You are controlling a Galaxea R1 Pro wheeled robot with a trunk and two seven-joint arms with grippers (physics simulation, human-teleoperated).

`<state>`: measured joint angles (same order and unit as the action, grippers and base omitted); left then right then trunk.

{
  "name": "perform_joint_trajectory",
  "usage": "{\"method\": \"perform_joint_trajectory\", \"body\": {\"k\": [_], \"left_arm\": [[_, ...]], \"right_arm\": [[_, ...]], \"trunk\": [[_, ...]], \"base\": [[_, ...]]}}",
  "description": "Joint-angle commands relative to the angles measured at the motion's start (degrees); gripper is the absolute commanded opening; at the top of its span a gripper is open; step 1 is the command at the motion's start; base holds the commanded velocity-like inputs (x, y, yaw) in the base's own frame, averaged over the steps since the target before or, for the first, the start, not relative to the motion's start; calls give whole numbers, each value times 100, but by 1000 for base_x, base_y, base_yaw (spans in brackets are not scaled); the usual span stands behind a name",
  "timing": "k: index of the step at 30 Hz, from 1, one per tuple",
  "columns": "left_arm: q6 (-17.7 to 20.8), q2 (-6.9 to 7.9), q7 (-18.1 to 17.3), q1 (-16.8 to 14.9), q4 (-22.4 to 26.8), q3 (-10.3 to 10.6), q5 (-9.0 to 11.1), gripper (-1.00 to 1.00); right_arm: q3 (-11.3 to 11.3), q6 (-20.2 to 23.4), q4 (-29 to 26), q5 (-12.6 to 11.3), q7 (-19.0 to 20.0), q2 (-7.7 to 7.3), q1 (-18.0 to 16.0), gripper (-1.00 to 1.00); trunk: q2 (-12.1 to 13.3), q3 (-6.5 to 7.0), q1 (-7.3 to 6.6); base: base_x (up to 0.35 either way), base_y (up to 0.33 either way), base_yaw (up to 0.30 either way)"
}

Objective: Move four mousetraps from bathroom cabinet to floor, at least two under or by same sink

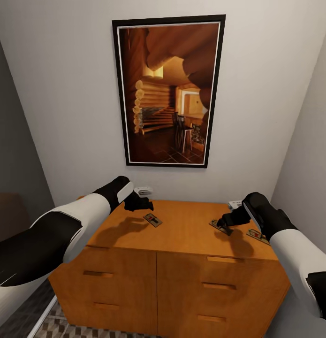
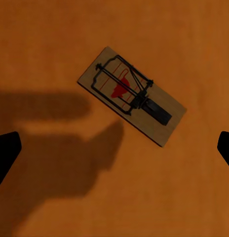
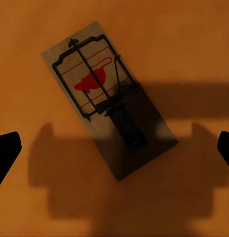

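Hiding part of the cabinet top, both black-and-white arms reach in from the near side, and the right forearm cuts off the near end of one small tan wooden mousetrap (image 1: pixel 257 236) lying at the far right of the low orange-brown wooden cabinet (image 1: pixel 181 263). A second tan mousetrap with dark wire and a red mark (image 1: pixel 221 227) lies just left of it, directly under the right gripper (image 1: pixel 223 221); in the right wrist view this trap (image 3: pixel 108 98) sits between the two black fingertips (image 3: pixel 6 153), which stand wide apart at the picture edges, touching nothing, and the gripper's shadow darkens the trap's nearer half. A third tan mousetrap (image 1: pixel 153 219) lies left of centre on the top, near the left gripper (image 1: pixel 143 205). The left wrist view shows that trap (image 2: pixel 132 95) flat and set at a slant, clear of the spread black fingertips (image 2: pixel 5 155), with the gripper's shadow falling beside it on the bare wood. Two small white pieces, one on each gripper, are parts of the grippers themselves. Drawer and door fronts with slim handles are all closed, so nothing inside can be seen. A strip of patterned tiled floor (image 1: pixel 55 324) shows at the near left, cut by the frame. A large dark-framed picture of a log interior (image 1: pixel 168 91) hangs on the far wall above the cabinet
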<state>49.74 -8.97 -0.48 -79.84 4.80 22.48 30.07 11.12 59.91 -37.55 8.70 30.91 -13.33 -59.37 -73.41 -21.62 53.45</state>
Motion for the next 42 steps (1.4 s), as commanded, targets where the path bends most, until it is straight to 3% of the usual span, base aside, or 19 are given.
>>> {"method": "perform_joint_trajectory", "body": {"k": [1,42], "left_arm": [[18,1,-5,-5,3,49,35,100],[18,1,-4,-5,3,47,25,100]], "right_arm": [[22,9,-7,60,56,-7,-5,100],[27,9,-7,59,56,4,-5,100]], "trunk": [[-4,-7,0],[-4,-7,0]], "base": [[-2,0,0],[35,0,0]]}}
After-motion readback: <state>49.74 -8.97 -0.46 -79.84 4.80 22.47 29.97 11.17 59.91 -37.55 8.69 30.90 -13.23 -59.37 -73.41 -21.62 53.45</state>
